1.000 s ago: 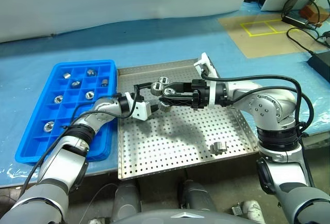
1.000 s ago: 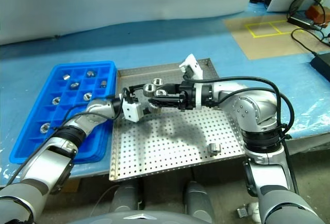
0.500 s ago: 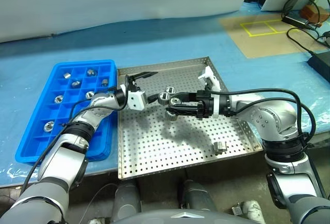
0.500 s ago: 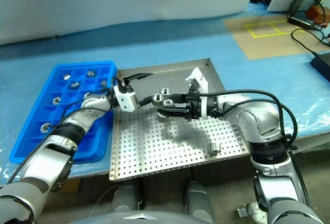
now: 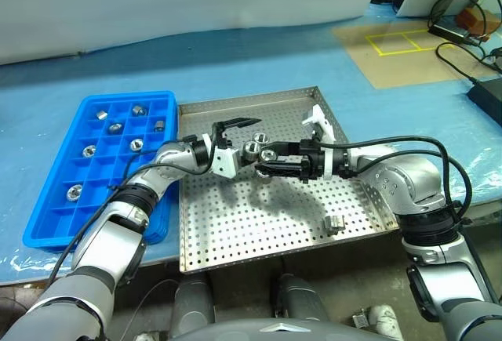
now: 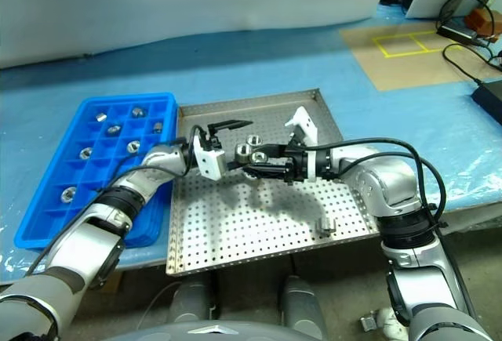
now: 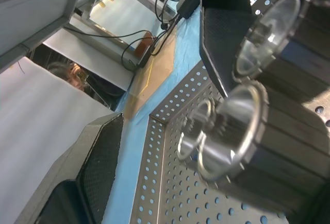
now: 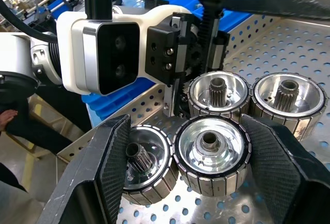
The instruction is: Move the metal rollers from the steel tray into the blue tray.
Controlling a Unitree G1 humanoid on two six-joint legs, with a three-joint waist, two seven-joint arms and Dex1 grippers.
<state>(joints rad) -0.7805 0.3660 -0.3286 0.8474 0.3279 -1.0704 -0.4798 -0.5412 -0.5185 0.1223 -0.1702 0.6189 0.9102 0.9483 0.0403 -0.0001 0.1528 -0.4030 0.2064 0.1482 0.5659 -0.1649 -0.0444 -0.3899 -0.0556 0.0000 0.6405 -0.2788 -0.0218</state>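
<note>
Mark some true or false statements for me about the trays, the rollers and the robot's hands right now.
1. The blue tray already holds some rollers. True.
2. The blue tray lies to the robot's right of the steel tray. False: it lies to the left.
3. One roller lies alone near the steel tray's near right corner. True.
4. The left hand is shut. False: its fingers stand apart.
5. The right hand reaches over the blue tray. False: it is over the steel tray, at a cluster of rollers.
</note>
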